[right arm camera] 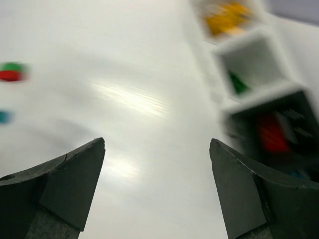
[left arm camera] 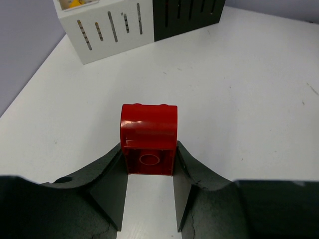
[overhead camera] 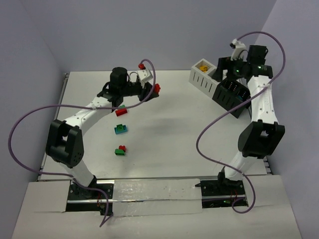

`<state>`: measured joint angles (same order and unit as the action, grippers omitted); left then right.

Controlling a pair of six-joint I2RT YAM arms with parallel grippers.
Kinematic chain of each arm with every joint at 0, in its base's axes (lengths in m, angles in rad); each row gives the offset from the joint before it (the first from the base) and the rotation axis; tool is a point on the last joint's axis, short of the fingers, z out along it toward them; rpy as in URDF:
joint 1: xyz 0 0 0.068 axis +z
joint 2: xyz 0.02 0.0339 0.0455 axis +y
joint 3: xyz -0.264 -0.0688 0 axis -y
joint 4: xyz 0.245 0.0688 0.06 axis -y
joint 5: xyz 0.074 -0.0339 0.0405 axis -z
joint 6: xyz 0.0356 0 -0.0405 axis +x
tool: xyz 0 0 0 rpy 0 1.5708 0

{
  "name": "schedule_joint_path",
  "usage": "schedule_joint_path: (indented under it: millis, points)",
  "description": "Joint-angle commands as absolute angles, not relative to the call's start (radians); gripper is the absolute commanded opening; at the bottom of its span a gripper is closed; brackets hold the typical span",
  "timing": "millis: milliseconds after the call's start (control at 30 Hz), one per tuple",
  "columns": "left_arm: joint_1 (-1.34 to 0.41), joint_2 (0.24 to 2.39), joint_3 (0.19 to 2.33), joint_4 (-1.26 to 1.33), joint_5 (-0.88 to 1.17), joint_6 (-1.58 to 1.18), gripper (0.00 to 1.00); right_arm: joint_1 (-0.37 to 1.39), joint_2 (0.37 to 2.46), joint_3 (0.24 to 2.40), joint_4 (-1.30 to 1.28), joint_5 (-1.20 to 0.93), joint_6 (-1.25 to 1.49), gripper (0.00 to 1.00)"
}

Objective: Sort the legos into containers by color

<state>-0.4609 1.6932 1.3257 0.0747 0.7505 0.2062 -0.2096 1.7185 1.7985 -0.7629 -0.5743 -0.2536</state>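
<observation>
My left gripper (overhead camera: 155,90) is shut on a red lego (overhead camera: 157,88), held above the table's middle back. In the left wrist view the red lego (left arm camera: 148,134) sits between my fingertips, gripper (left arm camera: 149,150). Three more legos lie on the left: a red-and-green one (overhead camera: 121,111) partly under the arm, a teal-green one (overhead camera: 121,129) and a red-green pair (overhead camera: 120,150). The containers stand at the back right: a white bin (overhead camera: 198,75) with yellow bricks and a black bin (overhead camera: 230,95). My right gripper (overhead camera: 222,69) hovers over them, open and empty (right arm camera: 157,143).
The blurred right wrist view shows yellow bricks (right arm camera: 227,17), a green brick (right arm camera: 239,82) in a white bin and a red brick (right arm camera: 271,134) in a black bin. The left wrist view shows the white bin (left arm camera: 104,27) and black bin (left arm camera: 187,17) ahead. Purple walls close the back and sides.
</observation>
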Motion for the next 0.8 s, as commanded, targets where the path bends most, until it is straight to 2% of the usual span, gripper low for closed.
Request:
schedule_joint_path:
  millis: [0,100,300,633,767]
  points:
    - [-0.514,1.602,1.262,0.184,0.614,0.307,0.0,-0.066,1.603,1.726,-0.644,-0.847,0.004,0.92]
    - [-0.536,1.591,1.246,0.21,0.587,0.336,0.0,0.035,1.602,1.696,-0.58,-0.909,0.118,0.92]
    - [-0.562,1.597,1.261,0.211,0.585,0.329,0.0,0.177,1.618,1.661,-0.549,-0.907,0.178,0.91]
    - [-0.6,1.595,1.266,0.198,0.572,0.358,0.0,0.293,1.664,1.693,-0.544,-0.795,0.178,0.91]
    - [-0.613,1.598,1.272,0.188,0.552,0.367,0.0,0.336,1.687,1.728,-0.581,-0.71,0.14,0.87]
